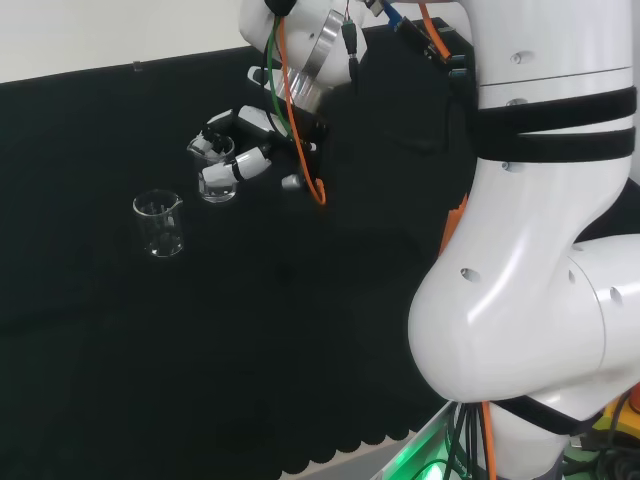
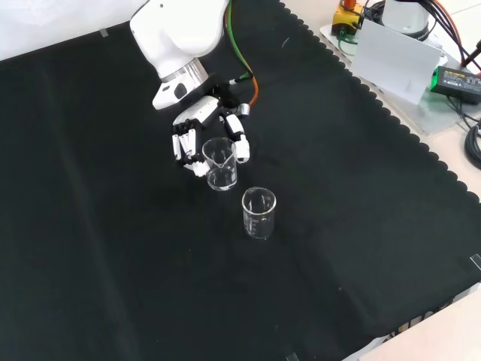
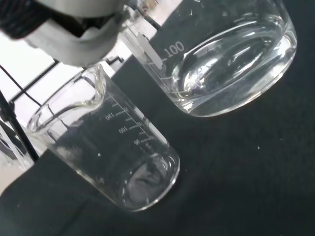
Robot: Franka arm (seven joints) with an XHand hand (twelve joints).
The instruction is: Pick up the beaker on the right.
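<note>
One clear glass beaker stands on the black cloth (image 2: 361, 226), and another is held above it. In the front view, the hand (image 2: 197, 134) reaches down from the top, a little left of the middle of the picture. Its fingers (image 2: 237, 139) are curled around the held beaker (image 2: 220, 164), so the hand is gripping it. In the head view, this same beaker (image 1: 219, 182) sits in the hand (image 1: 240, 150) in the upper left part of the picture. The other beaker (image 2: 258, 213) stands free near the middle of the front view, just below and right of the held one. In the head view it (image 1: 160, 223) is lower and to the left. In the wrist view both beakers look big and close.
</note>
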